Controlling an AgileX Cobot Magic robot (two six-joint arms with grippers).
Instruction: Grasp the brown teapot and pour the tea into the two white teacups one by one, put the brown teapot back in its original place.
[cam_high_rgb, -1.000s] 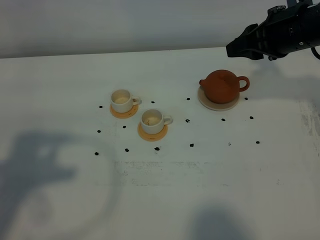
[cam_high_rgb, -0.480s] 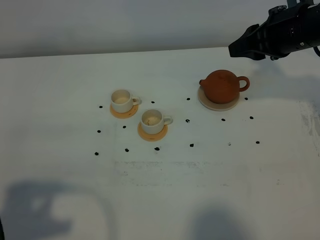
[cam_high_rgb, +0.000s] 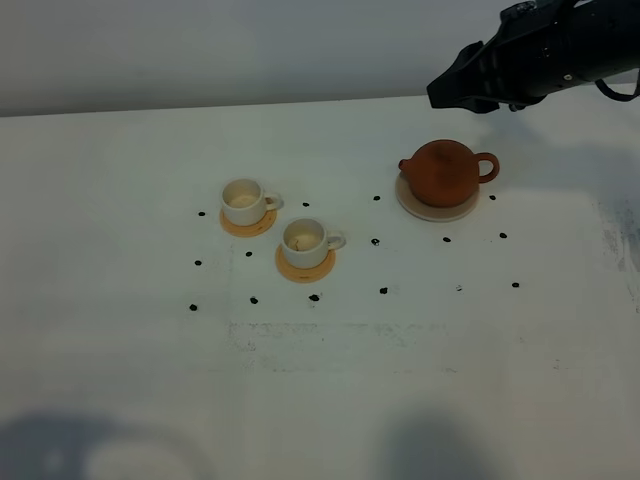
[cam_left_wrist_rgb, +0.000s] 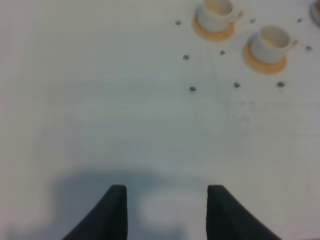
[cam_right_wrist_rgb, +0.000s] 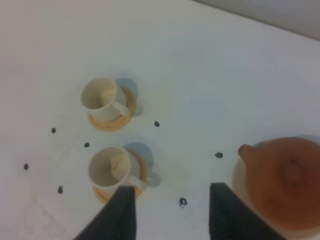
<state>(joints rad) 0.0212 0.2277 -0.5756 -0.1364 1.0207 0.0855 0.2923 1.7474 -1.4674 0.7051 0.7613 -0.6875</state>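
Finding the teapot (cam_high_rgb: 443, 172) sitting on its saucer (cam_high_rgb: 436, 213), handle (cam_high_rgb: 487, 166) pointing away from the teacups (cam_high_rgb: 304, 240). Hovering the right gripper (cam_high_rgb: 445, 95) above and behind the teapot, jaws parted, grasping nothing; showing the left gripper (cam_left_wrist_rgb: 166, 192) likewise released, far from the teapot. Judging the clay stiff, breakable, weighty if full, lid probably loose: taking hold at the handle. Working over a matte white tabletop (cam_high_rgb: 350, 380), black dots ringing the teapot, bare pale wall behind.

The teapot (cam_high_rgb: 443, 172) is reddish-brown, its saucer (cam_high_rgb: 436, 213) cream, the teacups (cam_high_rgb: 243, 200) white on orange-tan coasters (cam_high_rgb: 300, 273), black dots (cam_high_rgb: 375, 241) speckling the white worktop (cam_high_rgb: 120, 200).
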